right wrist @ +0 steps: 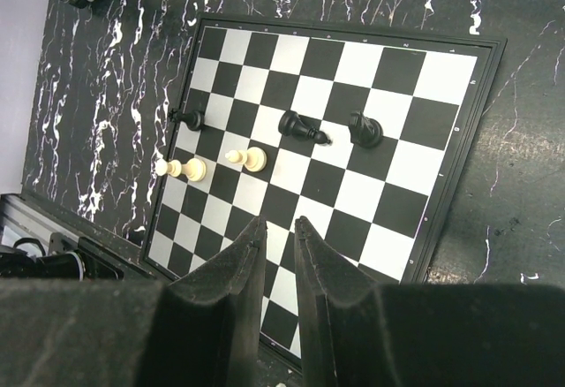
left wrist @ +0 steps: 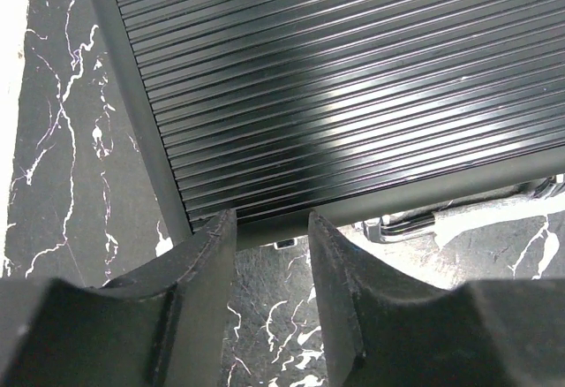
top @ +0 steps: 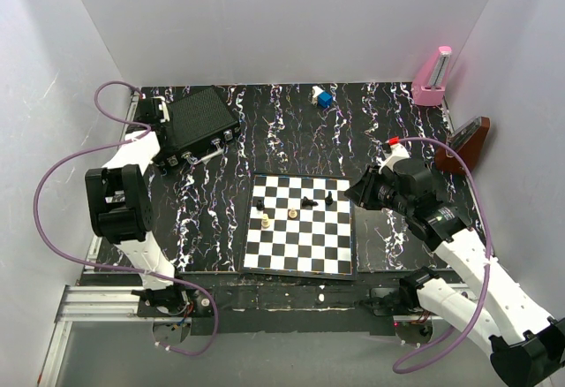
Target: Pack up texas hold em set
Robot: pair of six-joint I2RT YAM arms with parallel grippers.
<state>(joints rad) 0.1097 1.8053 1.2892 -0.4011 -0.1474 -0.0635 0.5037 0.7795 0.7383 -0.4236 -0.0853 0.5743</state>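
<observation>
Left hand point(left wrist: 272, 219), slightly spread and empty at closed ribbed black dark-edged case point(left wrist: 353, 78), may shove it sideways, missing silver latch point(left wrist: 399, 225).

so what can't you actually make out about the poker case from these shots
1. Contents: the case is shut in the top view, and its ribbed lid hides everything inside.
2. The latches: too small in the top view to tell if fastened. The left wrist view shows only a chrome bit below the rim.
3. The left gripper: whether it touches the rim cannot be told from the left wrist view.
</observation>
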